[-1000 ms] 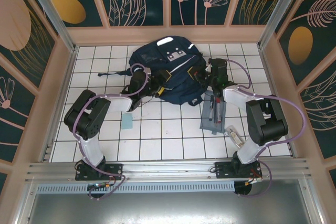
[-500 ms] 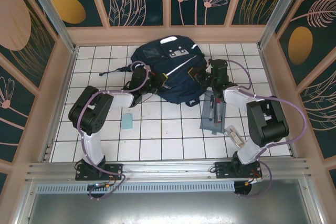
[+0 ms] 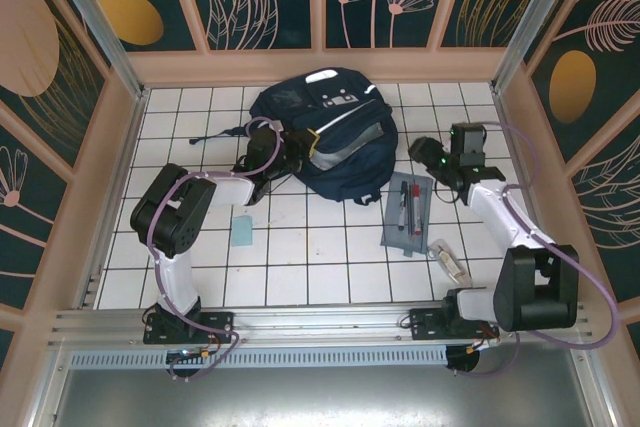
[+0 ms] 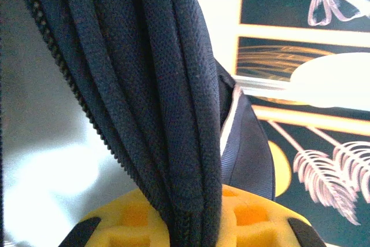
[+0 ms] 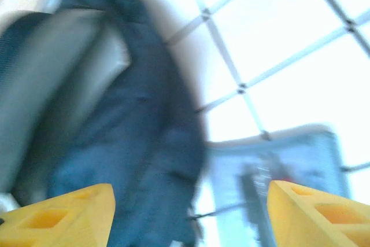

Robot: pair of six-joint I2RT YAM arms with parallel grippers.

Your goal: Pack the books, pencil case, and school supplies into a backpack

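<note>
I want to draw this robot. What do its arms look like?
Both the left arm and right arm have chunky black joints, white links and looping purple cables. A tiny green light glows by the right pincer. The fingertips are yellow blocks with square hollows.

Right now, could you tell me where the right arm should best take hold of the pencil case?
Probably take the pencil case from above, across its narrow width at the far end, nearest the open right gripper. It lies flat, long axis running near to far, with pens inside.
</note>
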